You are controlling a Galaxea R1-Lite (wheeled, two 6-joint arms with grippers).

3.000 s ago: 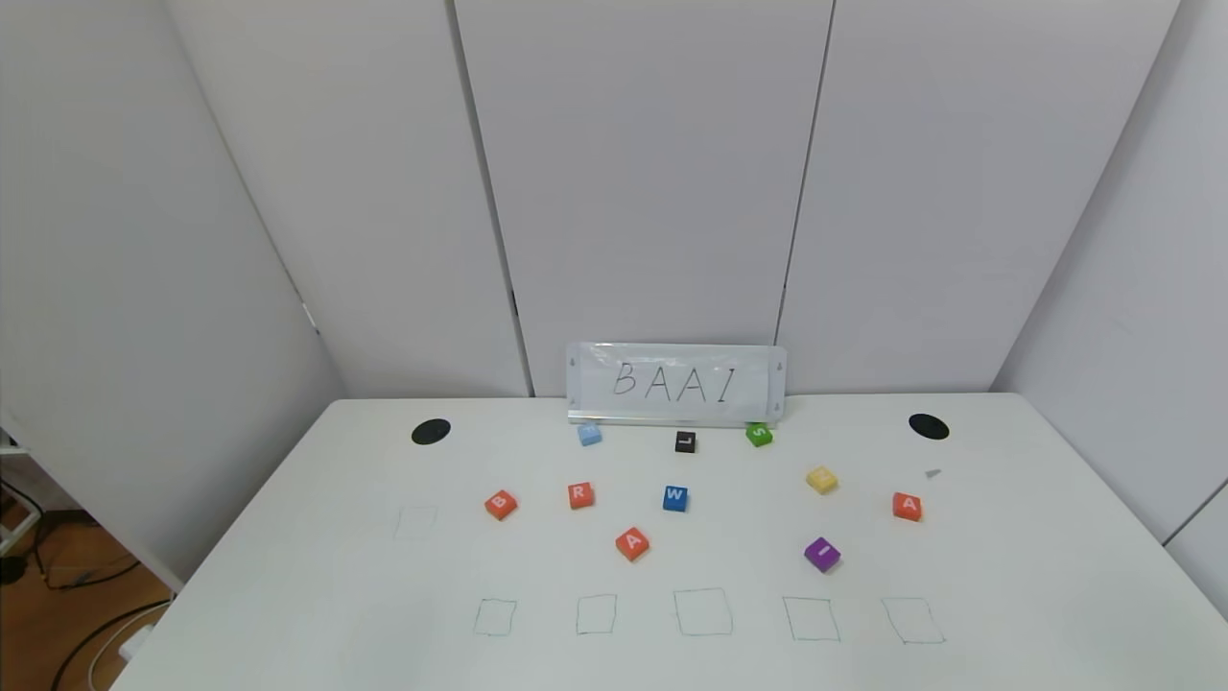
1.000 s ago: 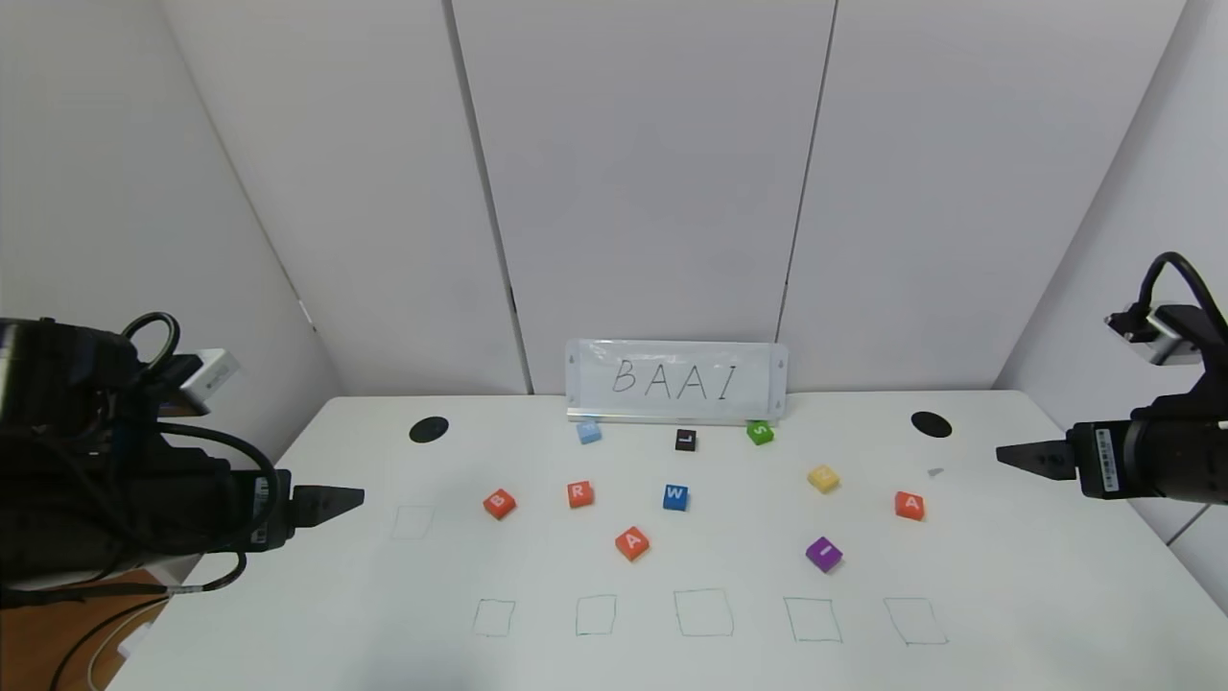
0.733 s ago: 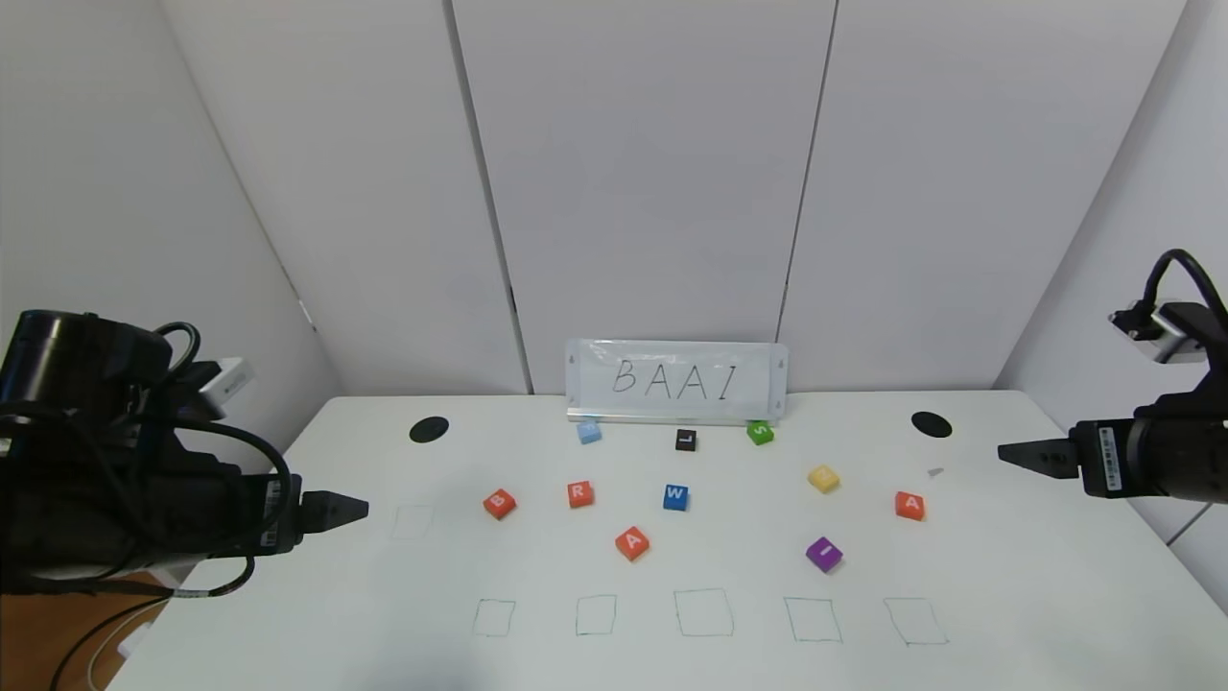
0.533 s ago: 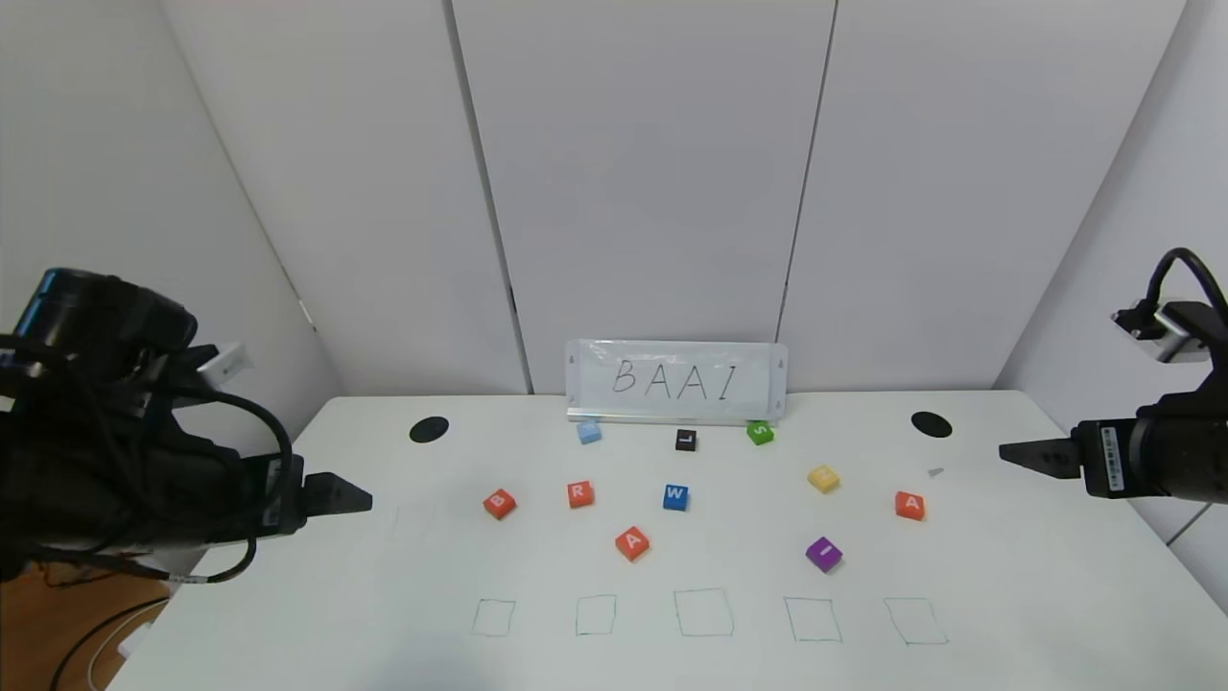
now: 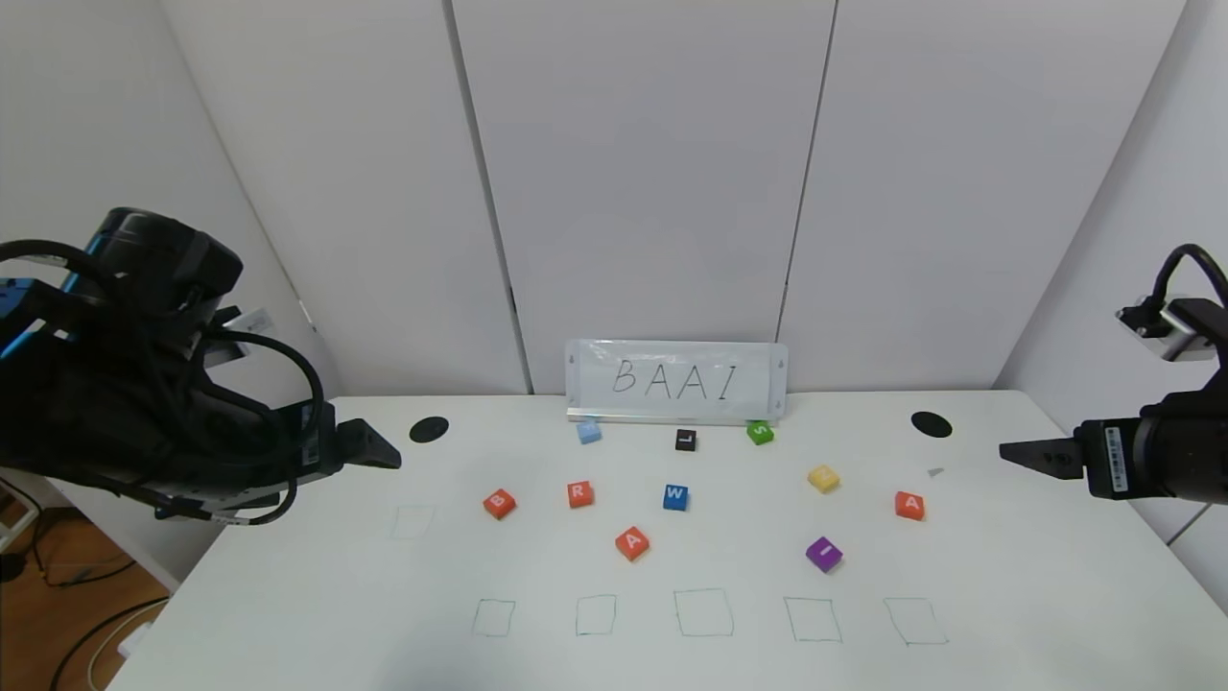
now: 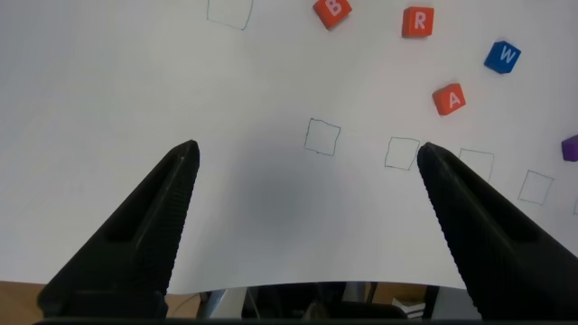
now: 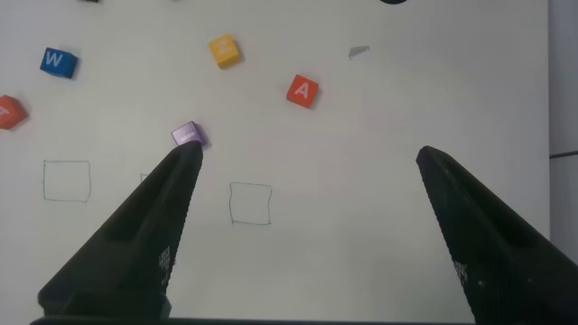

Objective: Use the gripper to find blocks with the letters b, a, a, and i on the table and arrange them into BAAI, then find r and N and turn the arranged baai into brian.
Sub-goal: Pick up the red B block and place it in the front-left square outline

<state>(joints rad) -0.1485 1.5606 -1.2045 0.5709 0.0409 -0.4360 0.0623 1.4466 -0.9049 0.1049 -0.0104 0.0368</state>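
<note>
We see a robotics lab test cell: plain white partition panels [image 5: 652, 173] enclose a white table [image 5: 1007, 595] with pen-drawn squares [image 5: 703, 612], scattered letter cubes [image 5: 675, 497], a handwritten "BAAI" sign [image 5: 676, 381], and loose cables [image 5: 86, 643] on the floor.

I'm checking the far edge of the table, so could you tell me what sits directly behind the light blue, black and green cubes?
A white sign handwritten BAAI stands behind the light blue cube, black L cube and green S cube. Whatever lies behind the sign is covered.

Blocks [image 5: 632, 543] sit well apart on table [image 5: 1007, 614], open gaps between; sign [image 5: 676, 381] crowds back-row cubes [image 5: 684, 440].
</note>
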